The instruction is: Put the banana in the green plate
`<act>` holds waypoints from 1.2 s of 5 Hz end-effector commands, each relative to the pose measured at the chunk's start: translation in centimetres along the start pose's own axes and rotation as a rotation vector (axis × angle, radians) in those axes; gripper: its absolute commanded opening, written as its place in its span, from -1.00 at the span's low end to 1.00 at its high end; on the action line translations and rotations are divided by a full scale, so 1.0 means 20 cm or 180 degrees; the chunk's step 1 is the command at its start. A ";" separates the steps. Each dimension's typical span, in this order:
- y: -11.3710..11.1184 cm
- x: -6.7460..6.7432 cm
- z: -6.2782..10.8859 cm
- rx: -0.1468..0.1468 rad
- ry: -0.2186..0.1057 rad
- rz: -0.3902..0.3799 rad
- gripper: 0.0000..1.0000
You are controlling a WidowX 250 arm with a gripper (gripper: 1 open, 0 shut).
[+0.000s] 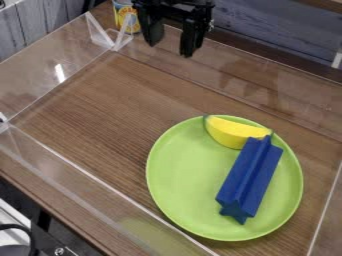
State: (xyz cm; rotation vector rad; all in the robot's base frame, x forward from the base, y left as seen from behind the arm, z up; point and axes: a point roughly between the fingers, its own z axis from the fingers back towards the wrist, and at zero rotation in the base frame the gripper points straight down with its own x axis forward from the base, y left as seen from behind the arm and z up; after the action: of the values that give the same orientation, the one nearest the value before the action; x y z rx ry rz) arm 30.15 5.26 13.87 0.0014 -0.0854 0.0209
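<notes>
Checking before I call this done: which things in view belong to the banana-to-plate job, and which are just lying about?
Part of the job:
- banana, lying on the plate's far edge
- green plate
- gripper, open, up at the far end, holding nothing

Just lying about:
- blue ridged block, also on the plate, touching the banana
- yellow cup, behind the gripper
- clear walls around the wooden table

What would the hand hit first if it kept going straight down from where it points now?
Probably bare wooden tabletop near the back. The open hand is well away from the green plate and banana; depth is uncertain.
</notes>
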 end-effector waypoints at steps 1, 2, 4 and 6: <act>-0.01 0.02 0.11 0.0023 -0.0272 -0.0018 1.00; -0.02 0.02 0.11 0.0019 -0.0306 -0.0026 1.00; -0.01 0.02 0.09 0.0054 -0.0340 -0.0065 1.00; 0.00 0.03 0.08 0.0085 -0.0375 -0.0086 1.00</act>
State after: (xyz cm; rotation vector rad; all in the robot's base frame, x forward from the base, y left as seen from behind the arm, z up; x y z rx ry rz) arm 30.38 5.30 13.65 0.0171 -0.1372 0.0026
